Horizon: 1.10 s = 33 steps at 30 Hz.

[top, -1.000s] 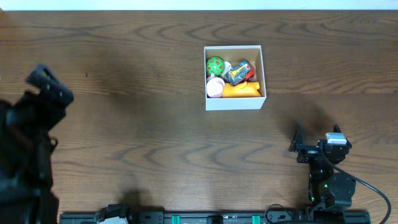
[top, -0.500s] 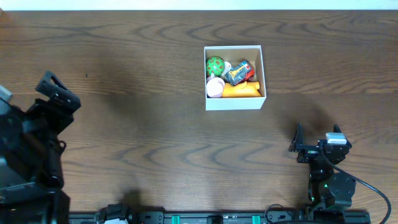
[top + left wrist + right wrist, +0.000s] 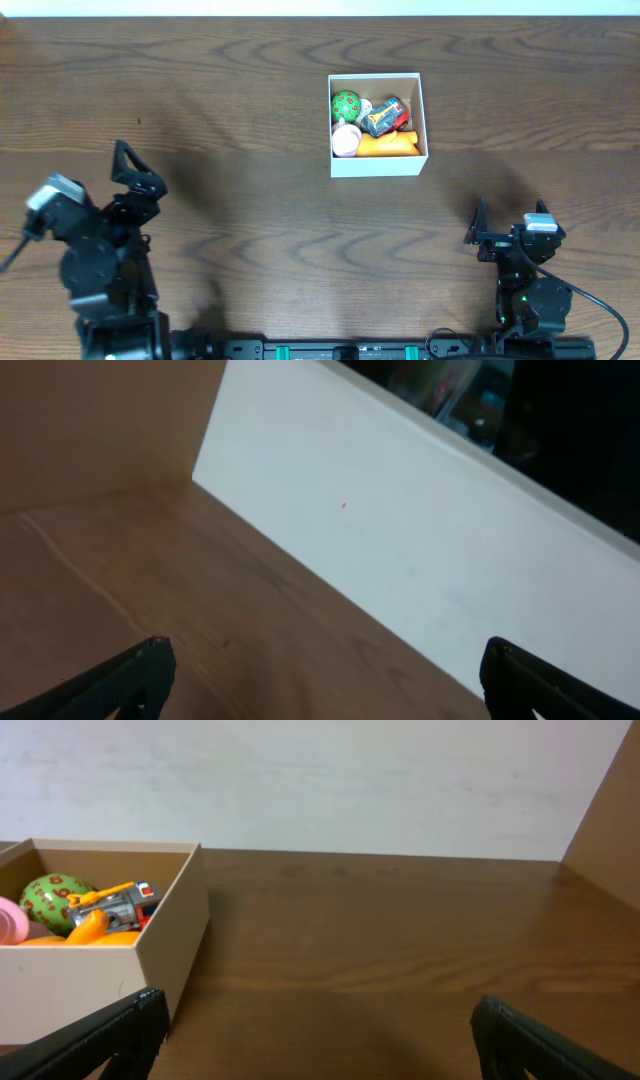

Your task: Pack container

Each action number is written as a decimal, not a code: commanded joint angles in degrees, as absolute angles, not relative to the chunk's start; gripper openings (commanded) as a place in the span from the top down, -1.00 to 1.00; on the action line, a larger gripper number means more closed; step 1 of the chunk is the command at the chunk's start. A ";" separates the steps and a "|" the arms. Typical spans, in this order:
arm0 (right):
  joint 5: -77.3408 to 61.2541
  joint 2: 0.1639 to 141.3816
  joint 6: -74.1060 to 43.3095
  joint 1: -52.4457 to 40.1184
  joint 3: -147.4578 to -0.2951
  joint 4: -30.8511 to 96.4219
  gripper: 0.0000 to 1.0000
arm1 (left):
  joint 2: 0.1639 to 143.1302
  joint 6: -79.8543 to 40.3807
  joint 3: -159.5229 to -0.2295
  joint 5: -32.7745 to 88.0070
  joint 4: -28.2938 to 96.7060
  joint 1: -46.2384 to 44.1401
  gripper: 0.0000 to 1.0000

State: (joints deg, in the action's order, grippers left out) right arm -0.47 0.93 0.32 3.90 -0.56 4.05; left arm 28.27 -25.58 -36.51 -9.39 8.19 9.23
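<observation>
Left gripper hangs over the bare wood table, jaws spread wide, nothing between them; its wrist view shows only tabletop and a white wall. The container sits well ahead and to its right, upright, holding a green ball, a pink cup, a grey-red toy and an orange toy. Right gripper is also spread and empty, with the container ahead and to its left, well apart.

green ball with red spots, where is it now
In the overhead view, the green ball with red spots sits in the far left corner of the white-walled square cardboard box, behind a pink-and-white round toy.
</observation>
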 commanded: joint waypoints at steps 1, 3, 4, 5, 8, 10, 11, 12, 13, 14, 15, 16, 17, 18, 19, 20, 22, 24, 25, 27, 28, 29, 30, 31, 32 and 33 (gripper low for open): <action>-0.45 0.32 0.93 2.70 -0.32 4.16 -0.99 | 25.61 -25.58 -29.45 -8.91 2.13 9.41 -0.96; -0.47 0.32 0.93 2.70 -0.32 4.16 -0.98 | 24.12 -25.58 -24.80 -8.14 -3.16 9.41 -0.96; -0.47 0.32 0.93 2.70 -0.32 4.16 -0.98 | 23.33 -25.58 -22.44 -8.12 -6.00 9.41 -0.96; -0.45 0.32 0.93 2.70 -0.32 4.16 -0.98 | 22.85 -25.58 -21.04 -8.03 -7.79 9.41 -0.96; -0.45 0.32 0.93 2.70 -0.32 4.16 -0.98 | 20.97 -25.58 -16.60 -7.97 -12.93 9.41 -0.96; -0.45 0.32 0.93 2.70 -0.32 4.16 -0.98 | 19.42 -25.58 -14.31 -7.92 -14.52 9.41 -0.96; -0.45 0.32 0.93 2.70 -0.32 4.16 -0.98 | 18.52 -25.58 -13.39 -7.90 -14.83 9.39 -0.96; -0.45 0.32 0.93 2.70 -0.32 4.16 -0.98 | 17.78 -25.58 -12.75 -7.92 -14.94 9.23 -0.96; -0.45 0.32 0.93 2.70 -0.32 4.16 -0.98 | 16.99 -25.58 -12.21 -7.92 -14.90 9.06 -0.96; -0.45 0.32 0.93 2.70 -0.32 4.16 -0.99 | 15.88 -25.56 -11.40 -7.94 -14.92 8.73 -0.96; -0.47 0.32 0.93 2.70 -0.32 4.16 -0.98 | 15.22 -25.56 -10.94 -7.94 -14.92 8.54 -0.96; -0.45 0.32 0.93 2.70 -0.32 4.16 -0.98 | 14.28 -25.56 -10.33 -7.94 -14.94 8.25 -0.96; -0.45 0.32 0.93 2.70 -0.32 4.16 -0.98 | 13.54 -25.56 -9.85 -7.97 -14.96 8.05 -0.96; -0.45 0.32 0.93 2.70 -0.32 4.16 -0.98 | 12.71 -25.56 -9.28 -7.97 -15.18 7.88 -0.96; -0.47 0.32 0.93 2.70 -0.32 4.16 -0.98 | 12.08 -25.56 -8.82 -7.97 -15.42 7.77 -0.96; -0.47 0.32 0.93 2.70 -0.32 4.16 -0.99 | 11.35 -25.56 -8.32 -7.97 -15.62 7.62 -0.96; -0.45 0.32 0.93 2.70 -0.32 4.16 -0.99 | 9.93 -25.54 -7.53 -7.99 -15.55 7.27 -0.96; -0.45 0.32 0.93 2.70 -0.32 4.16 -0.99 | 8.58 -25.15 -6.76 -7.99 -15.55 6.90 -0.96; -0.47 0.32 0.93 2.70 -0.32 4.16 -0.99 | 7.81 -25.15 -6.33 -7.99 -15.55 6.74 -0.96; -0.45 0.32 0.93 2.70 -0.32 4.16 -0.99 | 6.48 -25.15 -5.43 -7.99 -15.55 6.59 -0.96; -0.45 0.32 0.93 2.70 -0.32 4.16 -0.99 | 5.93 -25.15 -5.02 -7.99 -15.57 6.59 -0.96; -0.47 0.32 0.93 2.70 -0.32 4.16 -0.98 | 5.28 -25.15 -4.60 -7.99 -15.55 6.59 -0.96; -0.47 0.32 0.93 2.70 -0.32 4.16 -0.99 | 4.69 -25.15 -4.16 -7.99 -15.57 6.59 -0.96; -0.45 0.32 0.93 2.70 -0.32 4.16 -0.99 | 4.16 -25.15 -3.86 -7.99 -15.55 6.59 -0.96; -0.45 0.32 0.93 2.70 -0.32 4.16 -0.99 | 3.70 -25.15 -3.55 -7.99 -15.55 6.59 -0.96; -0.45 0.32 0.93 2.70 -0.32 4.16 -0.99 | 3.22 -25.15 -3.18 -7.99 -15.57 6.59 -0.96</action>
